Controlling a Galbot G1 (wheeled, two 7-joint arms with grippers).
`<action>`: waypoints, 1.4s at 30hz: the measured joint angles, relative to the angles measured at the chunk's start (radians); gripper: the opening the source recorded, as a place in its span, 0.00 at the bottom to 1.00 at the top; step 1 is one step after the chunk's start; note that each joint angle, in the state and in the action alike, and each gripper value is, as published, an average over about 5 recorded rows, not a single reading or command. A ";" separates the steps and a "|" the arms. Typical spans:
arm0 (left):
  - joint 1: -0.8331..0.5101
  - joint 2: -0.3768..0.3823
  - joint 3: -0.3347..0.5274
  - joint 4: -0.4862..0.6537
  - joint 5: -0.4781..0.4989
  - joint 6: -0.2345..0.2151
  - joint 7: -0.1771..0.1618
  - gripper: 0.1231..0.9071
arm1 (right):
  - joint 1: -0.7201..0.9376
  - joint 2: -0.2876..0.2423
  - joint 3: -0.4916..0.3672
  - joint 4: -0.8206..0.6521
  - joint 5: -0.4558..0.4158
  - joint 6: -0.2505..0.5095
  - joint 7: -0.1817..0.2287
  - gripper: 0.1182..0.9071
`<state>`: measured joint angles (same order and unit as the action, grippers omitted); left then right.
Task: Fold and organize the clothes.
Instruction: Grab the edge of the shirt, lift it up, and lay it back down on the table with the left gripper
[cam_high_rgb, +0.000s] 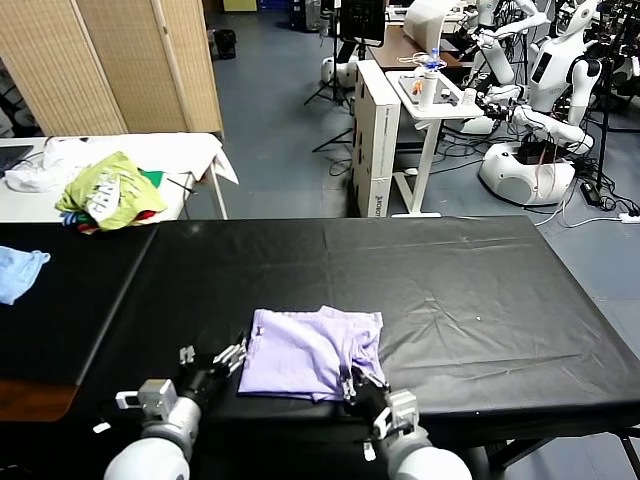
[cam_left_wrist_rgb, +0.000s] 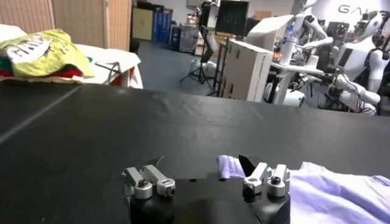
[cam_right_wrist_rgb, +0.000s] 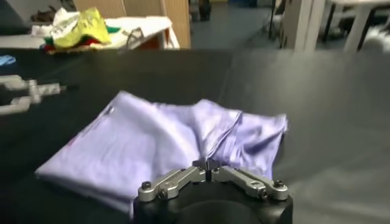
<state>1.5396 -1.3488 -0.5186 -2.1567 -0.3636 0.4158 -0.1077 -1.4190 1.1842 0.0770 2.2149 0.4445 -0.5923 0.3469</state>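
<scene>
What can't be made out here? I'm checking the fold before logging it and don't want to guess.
- T-shirt: the underside and any print are hidden by its own folded layers in every view.
- T-shirt's near edge: covered by the right gripper in the right wrist view.
- Right gripper: whether it pinches cloth is unclear; its fingertips meet at the shirt's edge.
- Left gripper: open beside the shirt, whose far side runs off the left wrist view's edge.

shirt (cam_high_rgb: 312, 352) on table (cam_high_rgb: 480, 290), near front edge | left gripper (cam_high_rgb: 212, 358) just left of shirt | right gripper (cam_high_rgb: 358, 383) at shirt's front right corner | pile of clothes (cam_high_rgb: 110, 192) on far left table (cam_high_rgb: 180, 150)
</scene>
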 joint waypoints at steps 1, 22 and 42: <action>-0.001 -0.001 0.000 0.004 0.000 -0.003 0.006 1.00 | -0.007 -0.005 0.007 0.012 0.000 0.007 -0.004 0.58; 0.010 -0.089 0.001 0.100 -0.037 -0.111 0.126 1.00 | -0.054 -0.065 0.203 0.140 0.120 0.093 -0.056 1.00; -0.005 -0.123 0.018 0.185 -0.060 -0.157 0.159 0.78 | -0.097 -0.072 0.269 0.171 0.138 0.092 -0.058 1.00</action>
<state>1.5350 -1.4714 -0.5004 -1.9713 -0.4233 0.2589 0.0511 -1.5156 1.1125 0.3463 2.3855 0.5826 -0.5005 0.2888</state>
